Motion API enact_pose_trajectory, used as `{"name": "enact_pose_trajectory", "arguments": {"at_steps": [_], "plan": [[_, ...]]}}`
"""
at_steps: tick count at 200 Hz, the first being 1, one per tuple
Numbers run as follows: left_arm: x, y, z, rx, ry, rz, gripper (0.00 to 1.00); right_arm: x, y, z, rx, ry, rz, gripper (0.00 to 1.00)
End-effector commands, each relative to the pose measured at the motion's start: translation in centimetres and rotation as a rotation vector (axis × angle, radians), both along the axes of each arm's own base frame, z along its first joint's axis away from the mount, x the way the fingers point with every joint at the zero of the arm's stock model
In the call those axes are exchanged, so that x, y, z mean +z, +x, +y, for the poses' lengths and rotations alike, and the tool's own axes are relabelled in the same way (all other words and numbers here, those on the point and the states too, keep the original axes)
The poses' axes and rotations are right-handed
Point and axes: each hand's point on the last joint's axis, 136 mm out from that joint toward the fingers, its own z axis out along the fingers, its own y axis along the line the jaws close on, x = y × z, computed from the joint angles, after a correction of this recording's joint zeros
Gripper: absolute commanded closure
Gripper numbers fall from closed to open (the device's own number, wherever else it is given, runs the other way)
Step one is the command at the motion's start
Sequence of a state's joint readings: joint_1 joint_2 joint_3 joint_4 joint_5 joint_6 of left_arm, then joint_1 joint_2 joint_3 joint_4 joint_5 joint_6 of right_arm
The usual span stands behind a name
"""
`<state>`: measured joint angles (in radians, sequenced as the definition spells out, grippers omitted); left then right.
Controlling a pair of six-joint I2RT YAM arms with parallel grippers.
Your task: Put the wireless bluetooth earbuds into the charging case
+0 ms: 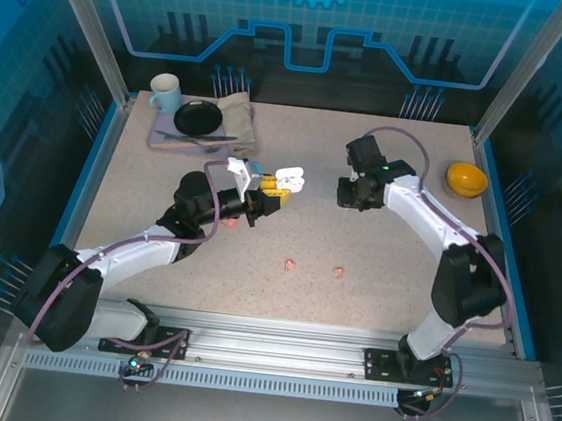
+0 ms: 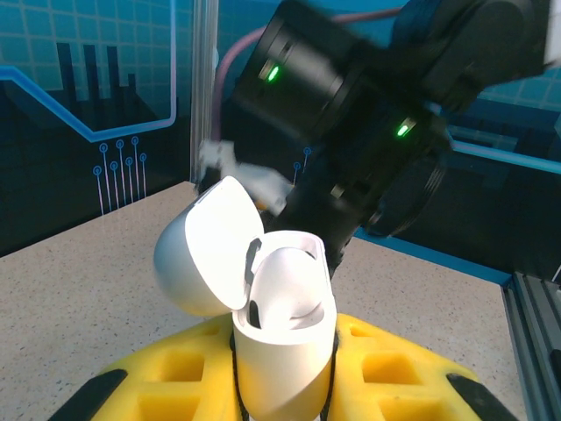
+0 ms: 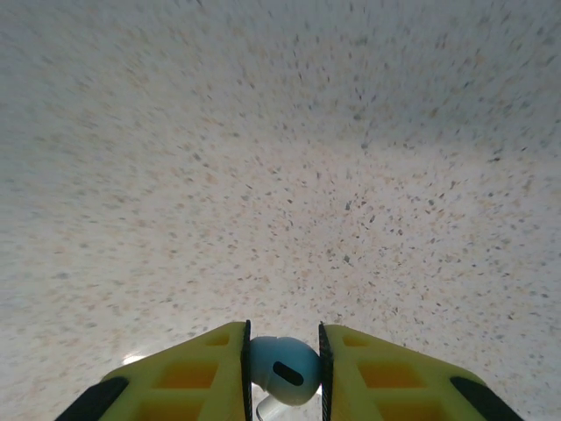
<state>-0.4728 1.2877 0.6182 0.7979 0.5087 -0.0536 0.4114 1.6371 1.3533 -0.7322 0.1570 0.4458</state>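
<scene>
Now | left gripper point(image 2: 282, 355) clamped on white charging case point(image 2: 294, 303), long axis along the fingers, mouth facing the right arm, lid point(image 2: 197, 259) swung left | right gripper point(image 3: 282, 340) pinching white earbud point(image 3: 282, 373), rounded head outward, over table point(image 3: 280, 132)

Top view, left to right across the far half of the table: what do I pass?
Left to right: mug → black dish → white case → right gripper, holding an earbud → yellow bowl.
</scene>
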Motion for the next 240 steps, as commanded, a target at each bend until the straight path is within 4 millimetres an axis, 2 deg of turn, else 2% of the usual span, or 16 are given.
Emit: {"name": "enact_pose_trajectory", "arguments": {"at_steps": [1,38,67,99,114,179,240], "plan": [[2.6,0.3,0.4,0.020,-0.029,-0.069,1.00,4.7,-0.3,-0.3,-0.017,0.051,-0.126,0.75],[3.0,0.5,0.2,0.011,-0.030,-0.067,1.00,12.8,-1.0,0.2,0.019,0.148,-0.344,0.74],[3.2,0.7,-0.1,-0.002,-0.028,-0.059,1.00,18.2,-1.9,1.6,0.097,0.230,-0.483,0.73],[3.5,0.9,-0.4,-0.012,-0.024,-0.053,1.00,21.6,-2.9,3.9,0.190,0.296,-0.567,0.72],[3.6,1.0,-0.5,-0.016,-0.025,-0.051,1.00,22.4,-3.3,4.8,0.222,0.312,-0.585,0.71],[3.7,1.3,-0.9,-0.031,-0.023,-0.038,1.00,23.5,-4.8,9.0,0.382,0.344,-0.649,0.71],[4.2,1.3,-1.2,-0.050,-0.034,-0.026,1.00,23.1,-5.8,11.3,0.524,0.308,-0.716,0.71]]}}
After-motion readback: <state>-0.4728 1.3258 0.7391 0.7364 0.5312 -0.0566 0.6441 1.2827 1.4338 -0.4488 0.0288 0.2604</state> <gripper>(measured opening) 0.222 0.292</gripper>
